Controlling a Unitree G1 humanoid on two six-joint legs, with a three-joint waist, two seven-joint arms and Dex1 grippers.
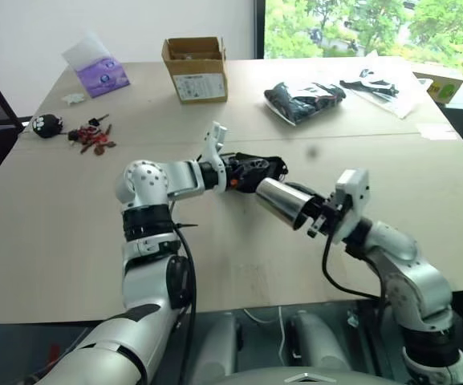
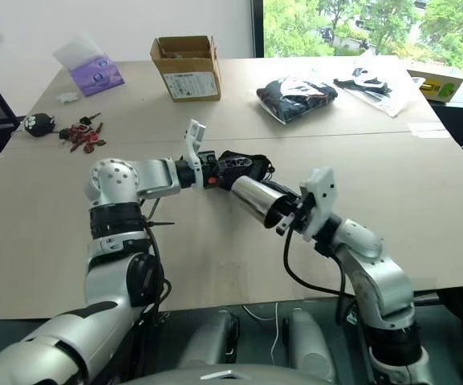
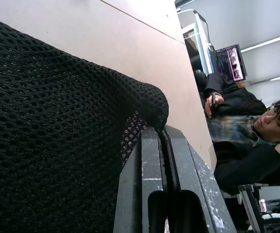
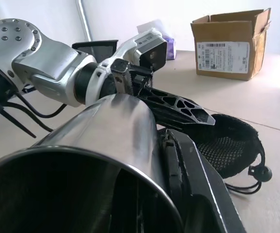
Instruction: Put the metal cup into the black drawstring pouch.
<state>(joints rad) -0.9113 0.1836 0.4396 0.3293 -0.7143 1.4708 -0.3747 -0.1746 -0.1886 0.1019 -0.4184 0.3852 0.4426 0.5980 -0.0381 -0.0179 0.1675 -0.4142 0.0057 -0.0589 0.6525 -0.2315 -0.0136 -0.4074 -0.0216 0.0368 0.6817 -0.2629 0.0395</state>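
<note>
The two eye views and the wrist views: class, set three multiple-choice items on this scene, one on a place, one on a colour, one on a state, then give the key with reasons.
1. Where is the cardboard box?
A. at the table's far side
B. on the floor
C. in the left gripper

2. What colour is the mesh pouch?
A. white
B. black
C. red

3. What is the state of the metal cup?
A. standing upright on the table
B. lying inside the box
C. held tilted in the right gripper

Key: 1 A, the box stands beyond both arms. 2 B, the left gripper pinches black mesh. 3 C, black fingers clamp the cup's rim, above the table.
</note>
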